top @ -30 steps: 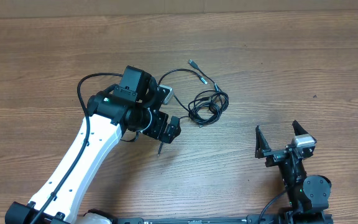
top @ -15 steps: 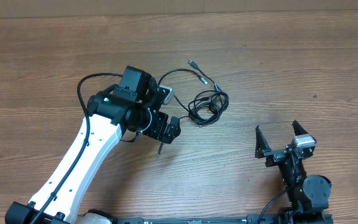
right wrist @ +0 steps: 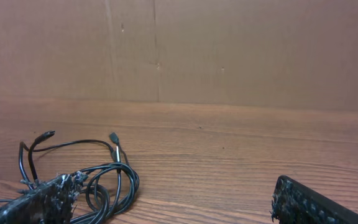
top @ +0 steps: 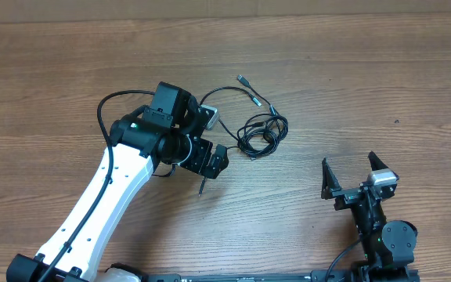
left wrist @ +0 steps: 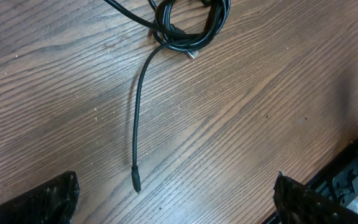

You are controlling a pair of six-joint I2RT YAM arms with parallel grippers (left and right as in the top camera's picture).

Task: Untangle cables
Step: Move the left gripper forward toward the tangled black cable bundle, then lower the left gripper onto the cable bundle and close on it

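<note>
Nothing has moved since a second ago: both arms and the cables [top: 261, 133] lie as they did. My left gripper [left wrist: 174, 186] is spread wide and empty, well above the table [top: 366, 78]. One loose end [left wrist: 135, 143] runs from the knot toward the gap between its fingers. The knot itself sits just beyond, a tight bunch of loops with two plug tips [top: 241, 78] trailing off the far side. My right gripper [top: 351, 176] is also spread and empty, well apart from the bundle, so nothing pins the knot.

I judge that pulling that end would drag the whole bunch along or cinch the loops tighter. The cord is thin and lies flat on the wood, so I might pinch beside it, or scrape the table.
</note>
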